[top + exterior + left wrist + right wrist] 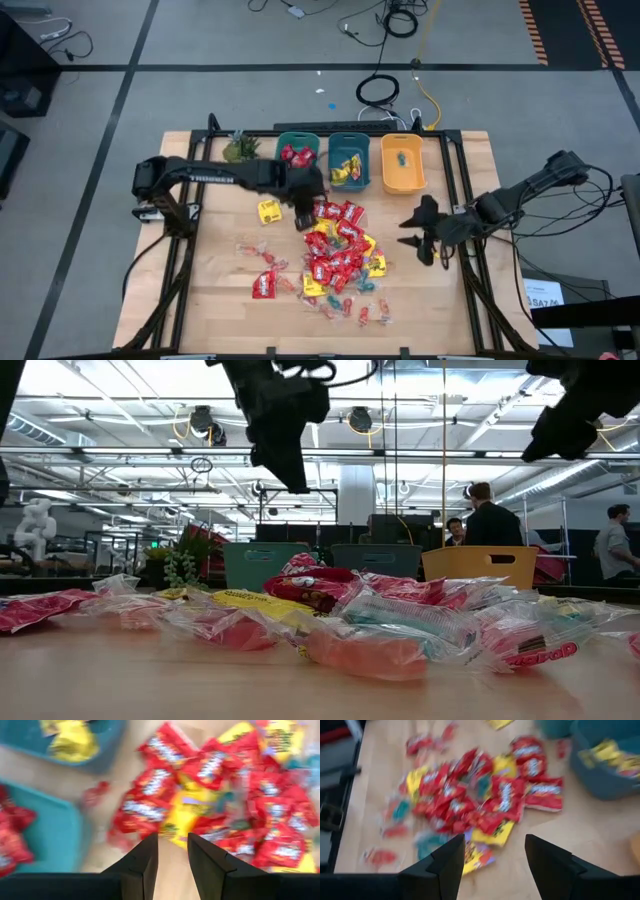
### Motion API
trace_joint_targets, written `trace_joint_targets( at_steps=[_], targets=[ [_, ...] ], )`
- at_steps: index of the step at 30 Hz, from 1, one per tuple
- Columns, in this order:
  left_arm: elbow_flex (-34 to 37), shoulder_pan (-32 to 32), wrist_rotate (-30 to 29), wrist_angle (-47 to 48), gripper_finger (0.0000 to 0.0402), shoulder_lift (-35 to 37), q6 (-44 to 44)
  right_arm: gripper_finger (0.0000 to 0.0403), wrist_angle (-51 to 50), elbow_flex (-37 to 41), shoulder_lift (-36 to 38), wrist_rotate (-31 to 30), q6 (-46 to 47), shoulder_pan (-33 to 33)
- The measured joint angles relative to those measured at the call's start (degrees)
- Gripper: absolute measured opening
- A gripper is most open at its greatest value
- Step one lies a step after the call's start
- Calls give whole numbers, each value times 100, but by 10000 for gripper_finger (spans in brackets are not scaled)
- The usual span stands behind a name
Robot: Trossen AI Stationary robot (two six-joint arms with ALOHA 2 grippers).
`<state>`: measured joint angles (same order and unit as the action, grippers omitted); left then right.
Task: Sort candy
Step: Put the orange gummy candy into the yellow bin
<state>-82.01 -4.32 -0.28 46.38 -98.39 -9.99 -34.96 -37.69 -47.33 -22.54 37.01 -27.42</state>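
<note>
The candy (338, 252) lies in a loose heap on the wooden table: red packets, yellow packets and small twist-wrapped pieces. A single yellow packet (268, 210) lies apart at the left. My left gripper (172, 837) hangs open above the heap's far left end (303, 218), close to the bins, with nothing between its fingers. My right gripper (495, 842) is open and held above the table to the right of the heap (404, 231), pointing toward it. In the low view both grippers stay well above the candy (330, 610).
Three bins stand in a row at the far edge. The dark green bin (298, 152) holds red packets, the teal bin (348, 160) yellow ones, and the orange bin (402, 162) one teal piece. A small green plant (240, 148) stands left of them. People stand beyond the table (490, 510).
</note>
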Motion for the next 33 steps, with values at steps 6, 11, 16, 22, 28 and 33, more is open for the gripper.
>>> trace_joint_targets(
  at_steps=[6,11,16,22,28,33],
  targets=[
    [307,814,-287,-234,114,-2,-624,199,-188,-276,-834,821,813,-1],
    [474,1386,-862,-187,114,1,-1050,199,-691,-846,-1680,1323,1921,-11],
    [745,1748,-1336,-63,114,165,-1308,199,-1367,-1695,-2636,1609,3000,-22],
    [1528,2140,-1334,-367,114,783,-1241,199,-2149,-2610,-3732,1691,4672,-166],
    [2717,2720,-1307,-927,114,2056,-1372,199,-2064,-3268,-4632,1682,6033,-544],
    [3610,3111,-1258,-1464,114,3138,-1376,199,-2066,-3682,-5189,1667,6923,-866]
  ],
)
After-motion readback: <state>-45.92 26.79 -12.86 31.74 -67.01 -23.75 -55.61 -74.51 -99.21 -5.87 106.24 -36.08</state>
